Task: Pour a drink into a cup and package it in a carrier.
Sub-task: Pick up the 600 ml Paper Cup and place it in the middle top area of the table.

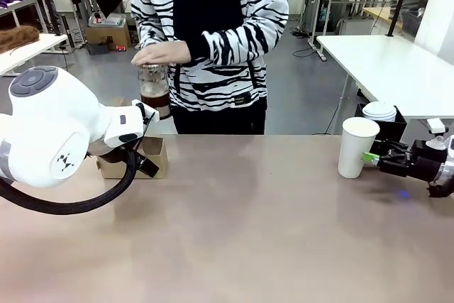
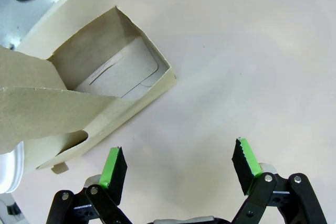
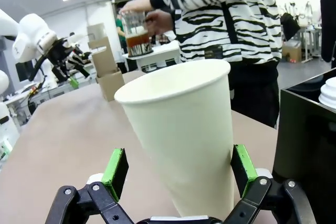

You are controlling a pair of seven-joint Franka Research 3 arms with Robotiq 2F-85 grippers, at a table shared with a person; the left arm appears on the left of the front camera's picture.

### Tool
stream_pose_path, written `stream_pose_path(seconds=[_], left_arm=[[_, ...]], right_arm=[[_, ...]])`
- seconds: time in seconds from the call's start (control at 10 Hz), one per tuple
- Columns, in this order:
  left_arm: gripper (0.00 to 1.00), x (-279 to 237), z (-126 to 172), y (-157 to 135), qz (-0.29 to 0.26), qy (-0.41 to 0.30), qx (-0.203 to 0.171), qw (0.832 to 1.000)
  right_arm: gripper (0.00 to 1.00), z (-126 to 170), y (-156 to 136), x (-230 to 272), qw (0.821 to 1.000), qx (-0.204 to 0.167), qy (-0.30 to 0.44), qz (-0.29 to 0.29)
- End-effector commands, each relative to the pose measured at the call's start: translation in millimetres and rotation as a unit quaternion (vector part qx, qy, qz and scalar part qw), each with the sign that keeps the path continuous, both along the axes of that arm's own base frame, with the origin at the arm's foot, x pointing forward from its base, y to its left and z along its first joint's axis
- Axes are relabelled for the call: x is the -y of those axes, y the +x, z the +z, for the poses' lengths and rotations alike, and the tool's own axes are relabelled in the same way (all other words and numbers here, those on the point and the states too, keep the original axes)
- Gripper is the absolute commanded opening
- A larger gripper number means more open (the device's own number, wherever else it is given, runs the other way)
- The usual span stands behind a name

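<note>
Risk: my right gripper (image 3: 181, 163) straddles the tall white paper cup (image 1: 357, 145) near the right edge of the table (image 1: 248, 232), jaws wide, not clamped; uneven closure could tip or crush it. Left gripper (image 2: 179, 156) hangs open, empty, beside the brown cardboard carrier (image 2: 126, 111).

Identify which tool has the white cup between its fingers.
The right tool: it straddles the cup. The left tool hangs open beside the carrier, holding nothing.

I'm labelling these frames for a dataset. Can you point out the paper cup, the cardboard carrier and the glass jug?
paper cup (image 1: 356, 148), front view, middle of its side wall.
cardboard carrier (image 2: 94, 49), left wrist view, inner wall of the open box.
glass jug (image 1: 154, 97), front view, lower part of its glass body.
</note>
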State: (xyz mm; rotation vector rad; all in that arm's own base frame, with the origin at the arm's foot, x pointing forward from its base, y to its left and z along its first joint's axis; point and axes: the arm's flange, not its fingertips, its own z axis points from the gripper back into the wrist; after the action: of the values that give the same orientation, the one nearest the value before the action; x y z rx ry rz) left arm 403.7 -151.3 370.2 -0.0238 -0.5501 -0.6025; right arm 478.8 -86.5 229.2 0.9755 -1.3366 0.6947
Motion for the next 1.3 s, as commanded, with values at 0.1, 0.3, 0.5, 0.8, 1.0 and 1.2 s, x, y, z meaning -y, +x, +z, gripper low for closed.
stream_pose_path(seconds=[0.1, 0.3, 0.5, 0.8, 1.0, 1.2], left_arm=[[1.00, 0.2, 0.2, -0.3, -0.001, 0.000, 0.000, 1.000], [1.00, 0.2, 0.2, -0.3, -0.001, 0.000, 0.000, 1.000], [1.00, 0.2, 0.2, -0.3, -0.001, 0.000, 0.000, 1.000], [1.00, 0.2, 0.2, -0.3, -0.001, 0.000, 0.000, 1.000], [1.00, 0.2, 0.2, -0.3, -0.001, 0.000, 0.000, 1.000], [1.00, 0.2, 0.2, -0.3, -0.001, 0.000, 0.000, 1.000]], right_arm=[[1.00, -0.2, 7.7, -26.0, 0.999, 0.001, -0.016, -0.028], [1.00, -1.4, 16.6, -33.1, 0.999, -0.004, -0.017, -0.033], [1.00, -4.2, 24.5, -39.5, 0.999, -0.010, -0.015, -0.040], [1.00, -5.0, 34.2, -45.2, 0.998, -0.025, -0.023, -0.046], [1.00, 1.3, 36.8, -48.4, 0.998, -0.026, -0.029, -0.044], [1.00, 1.9, 40.1, -48.5, 0.999, -0.031, -0.022, -0.034]])
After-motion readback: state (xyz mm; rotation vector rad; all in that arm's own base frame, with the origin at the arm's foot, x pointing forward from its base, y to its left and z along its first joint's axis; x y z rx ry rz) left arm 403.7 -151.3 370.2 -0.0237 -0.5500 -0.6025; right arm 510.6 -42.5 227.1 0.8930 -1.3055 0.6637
